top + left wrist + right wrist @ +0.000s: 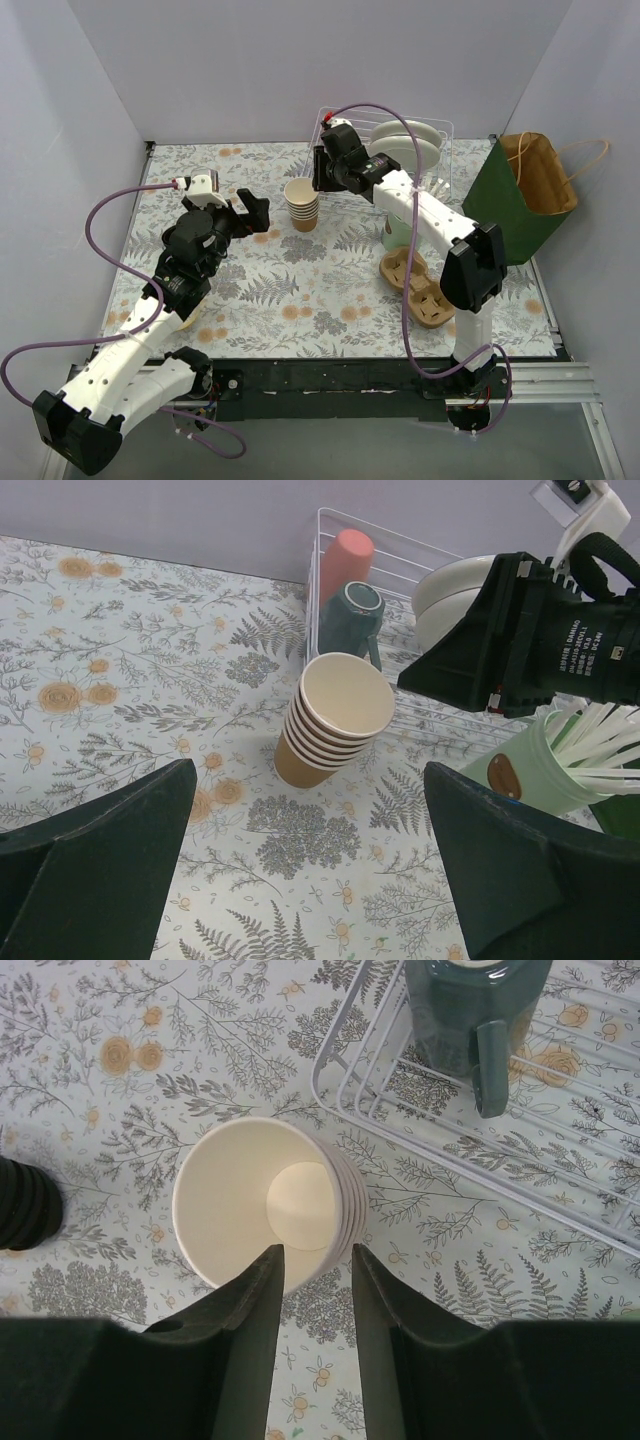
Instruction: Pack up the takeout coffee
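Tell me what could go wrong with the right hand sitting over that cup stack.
The right hand is just above and beside the top rim of the cup stack; nested cups might lift together or tip. The wire rack and green mug stand close beside the stack, so a sideways swing could hit them. The left hand hovers open nearby; the arms might collide.

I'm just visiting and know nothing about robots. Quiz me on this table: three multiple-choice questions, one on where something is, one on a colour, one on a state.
1. Where is the teal mug?
A lying on the bare tablecloth; B in the wire rack; C held up in the air.
2. What colour is the paper bag outside?
A red; B white; C green.
3. The left end effector is:
A open and empty; B shut tight; C out of sight.

Answers: B, the mug sits among the rack's wires; C, the bag's outer face is dark green; A, its fingers stand wide apart with nothing between.
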